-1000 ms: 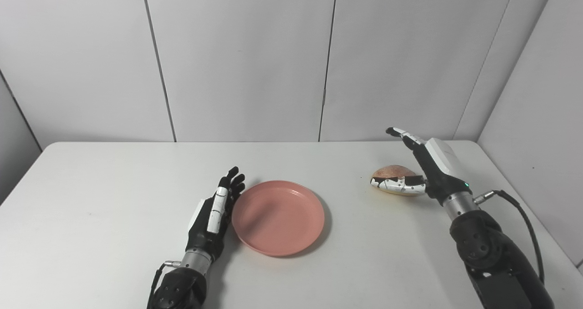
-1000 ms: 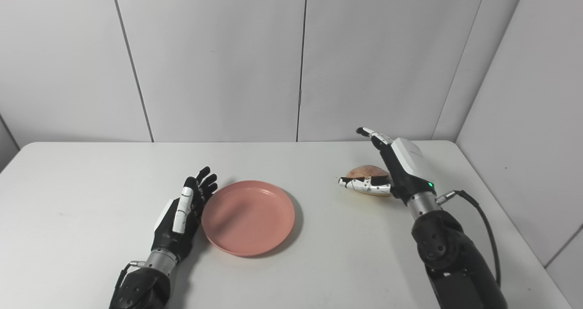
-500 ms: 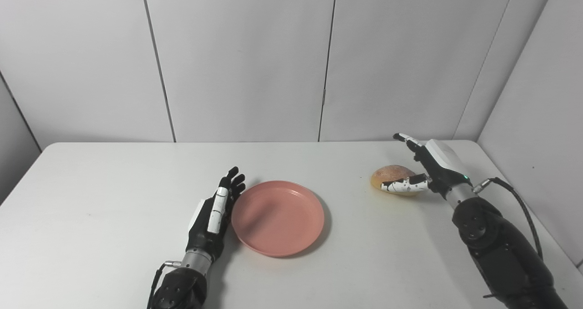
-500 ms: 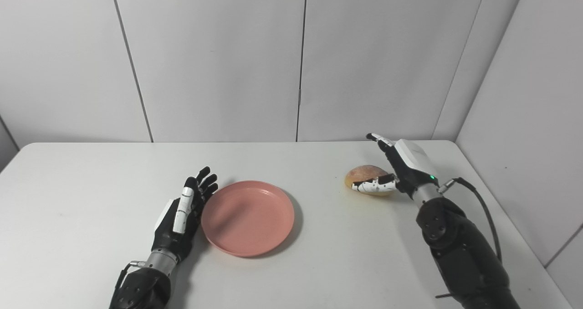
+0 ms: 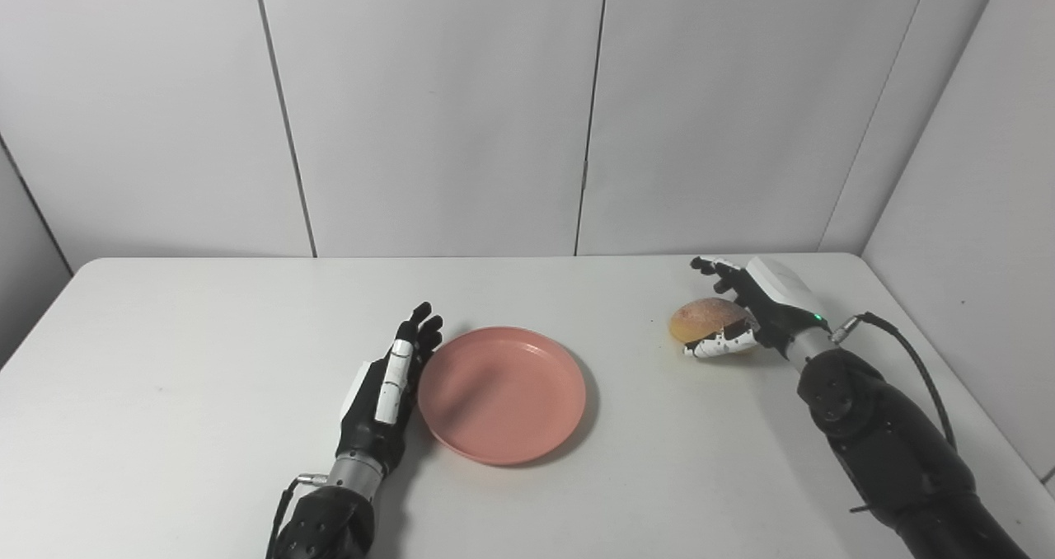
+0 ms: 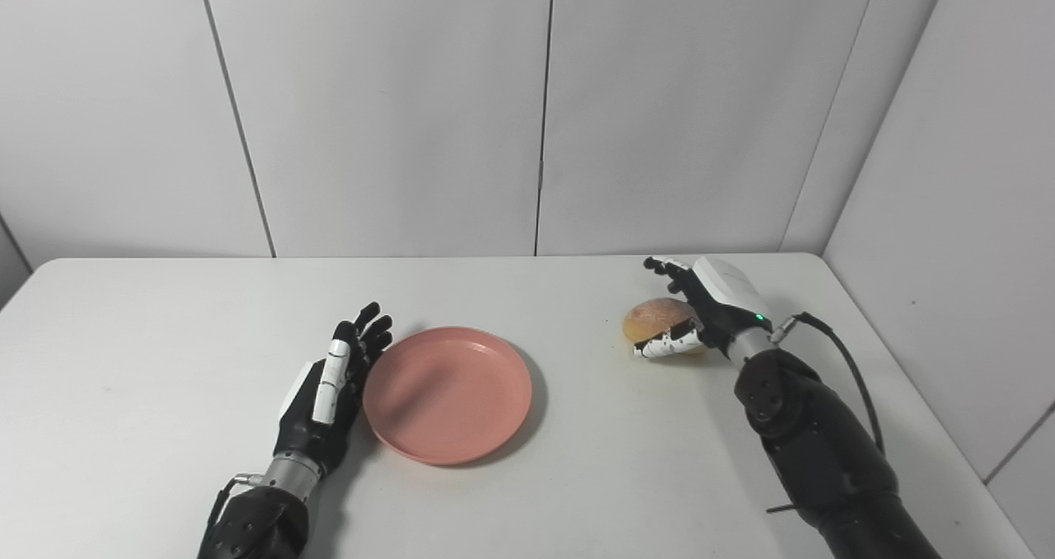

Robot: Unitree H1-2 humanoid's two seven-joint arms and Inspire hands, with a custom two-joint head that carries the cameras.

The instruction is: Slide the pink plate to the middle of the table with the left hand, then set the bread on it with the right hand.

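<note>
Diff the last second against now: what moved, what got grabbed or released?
The right hand dropped lower and its fingers curled in around the bread, thumb at the near side; a full grip isn't clear, and the bread rests on the table, barely shifted. Nothing was released. The left hand stayed open beside the pink plate, which hasn't moved.

plate (image 5: pixel 502 394) middle of table (image 5: pixel 165 361) | left hand (image 5: pixel 386 390) just left of plate | bread (image 5: pixel 707 318) far right | right hand (image 5: pixel 746 312) around bread
</note>
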